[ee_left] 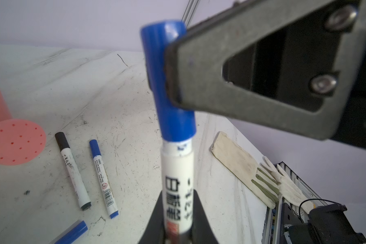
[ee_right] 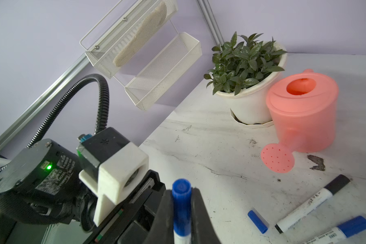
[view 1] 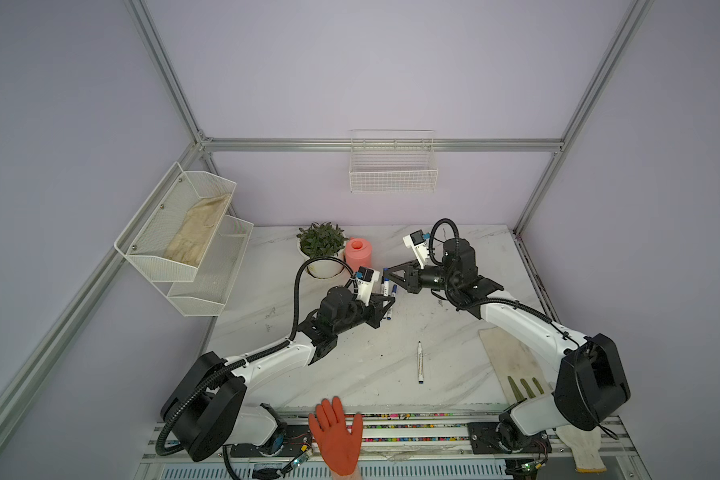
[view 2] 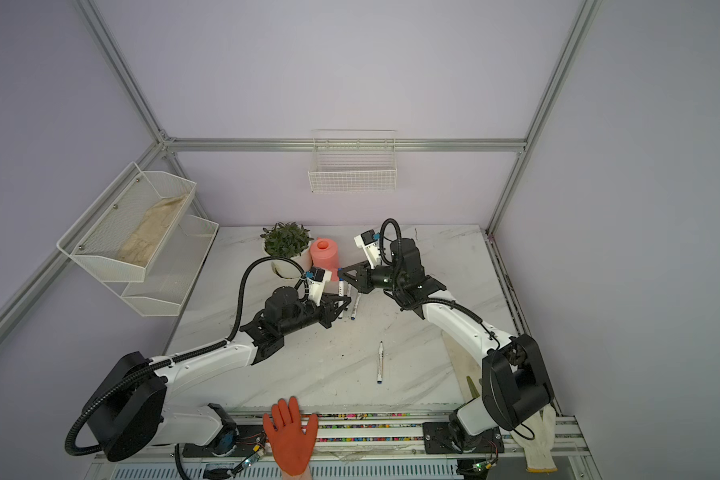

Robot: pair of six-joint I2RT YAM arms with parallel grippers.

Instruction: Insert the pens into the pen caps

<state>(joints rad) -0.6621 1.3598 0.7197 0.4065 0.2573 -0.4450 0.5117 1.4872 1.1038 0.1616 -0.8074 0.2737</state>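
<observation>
The left gripper (ee_left: 177, 197) is clamped on the printed barrel of a slim white marker pen (ee_left: 177, 169). The right gripper (ee_right: 181, 196) is clamped on the short blue plastic cap (ee_left: 175, 122) that sits over that pen's tip. The two meet just beside the pink plastic watering can (ee_right: 302, 114).

A sliver of ink-smudged white collar shows under the cap's rim, so the cap looks not quite home. Finishing well likely means lining barrel and cap on one axis and pressing straight along it. The barrel must be gripped firmly enough not to slide, and the cap released only once its rim meets the shoulder.

By the can's spout lie a black-capped pen (ee_left: 72, 169), a blue-capped pen (ee_left: 103, 179) and a loose blue cap (ee_right: 257, 221). An uncapped pen (view 1: 420, 361) lies well apart from the can.
</observation>
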